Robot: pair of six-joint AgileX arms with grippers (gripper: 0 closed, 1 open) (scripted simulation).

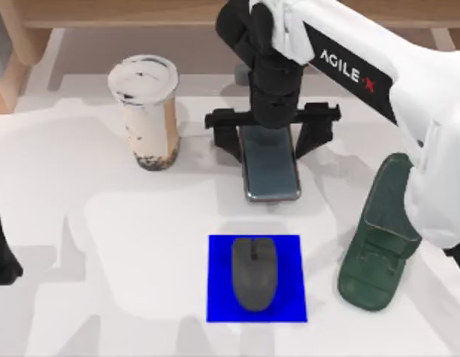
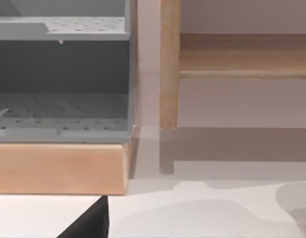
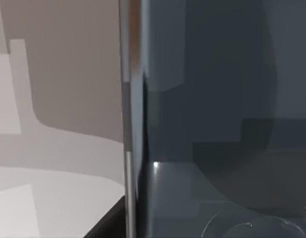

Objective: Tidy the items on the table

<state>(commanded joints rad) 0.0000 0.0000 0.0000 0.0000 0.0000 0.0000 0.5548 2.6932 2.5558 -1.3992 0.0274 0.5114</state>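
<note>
The right gripper is positioned over the phone, fingers spread apart at its sides. The mouse is placed on the blue pad, the cup on the table.

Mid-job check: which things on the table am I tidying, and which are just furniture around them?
Part of the job:
- phone, under the right gripper
- mouse, on the blue pad
- drink cup

Just there:
- blue pad
- green folding stand
- wooden shelf
- left arm, parked at the table's left edge
</note>
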